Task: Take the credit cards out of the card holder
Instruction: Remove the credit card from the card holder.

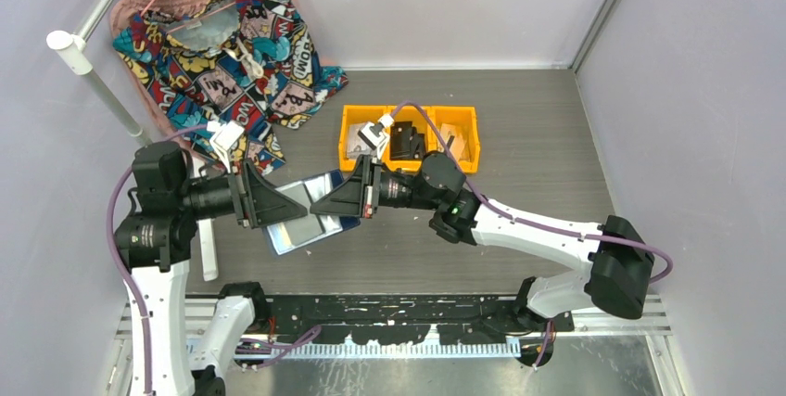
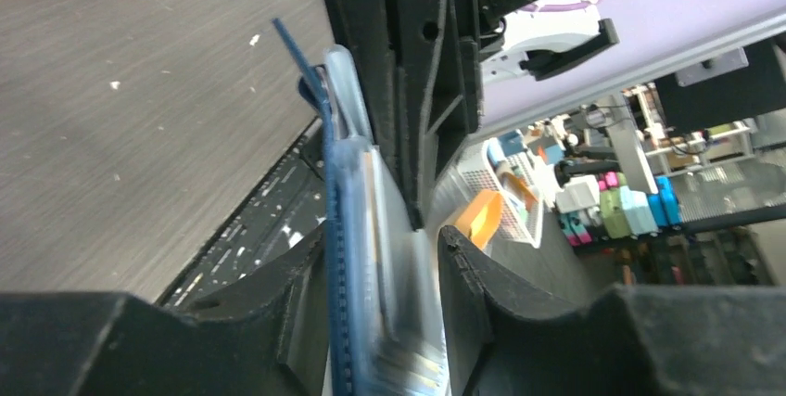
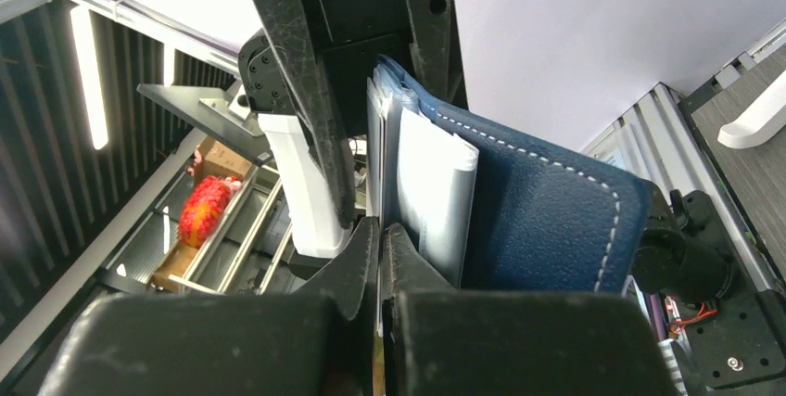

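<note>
As holder (image 1: 301,220) stands edgewise | L pincer (image 2: 382,240) spread | R pincer (image 3: 380,229) pressed together | bins (image 1: 346,136) behind

We see a dark grey wood-grain bench (image 1: 538,136). In the upper left of the frame a comic-print garment (image 1: 236,62) hangs partly over it. At upper centre sit yellow bins (image 1: 468,141) holding black items (image 1: 405,144). A white strip (image 1: 208,252) lies at lower left.

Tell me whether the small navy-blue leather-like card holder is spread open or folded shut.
Spread open. In the top view the navy-blue leather-like card holder shows its pale inner side, wide and flat, with a blue edge around it.
</note>
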